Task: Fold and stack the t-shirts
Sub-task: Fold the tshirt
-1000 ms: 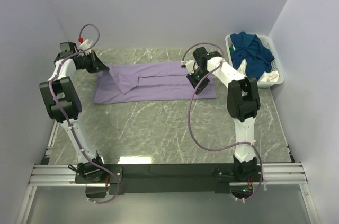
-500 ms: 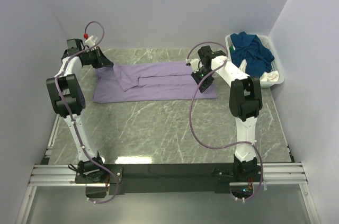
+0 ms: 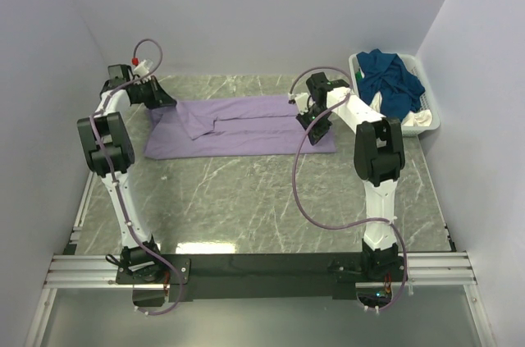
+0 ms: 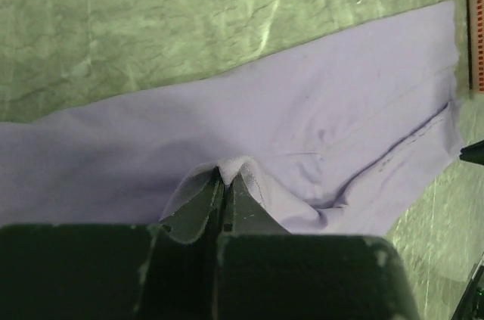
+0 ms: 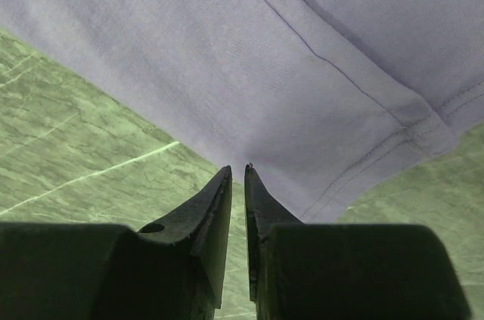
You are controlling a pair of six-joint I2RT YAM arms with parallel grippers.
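Spreading over the marble table (image 3: 246, 207), the lilac t-shirt (image 3: 246, 130) lies flat, reaching from one pair of jaws to the other. Well off to the right of the right jaws, a white basket (image 3: 432, 123) holds a teal t-shirt (image 3: 394, 80) and a white t-shirt (image 3: 415, 120). The left gripper (image 4: 227, 182) is clamped on a raised pinch of lilac cloth. The right gripper (image 5: 237, 172) has its jaws a sliver apart and empty, with the shirt's hem just beyond their tips.

Robotics lab test cell: plain white walls (image 3: 246, 2) box in marble-look tabletop (image 3: 246, 191); two arms (image 3: 376, 158) bolted to aluminium rail (image 3: 82, 269) at 6 o'clock.
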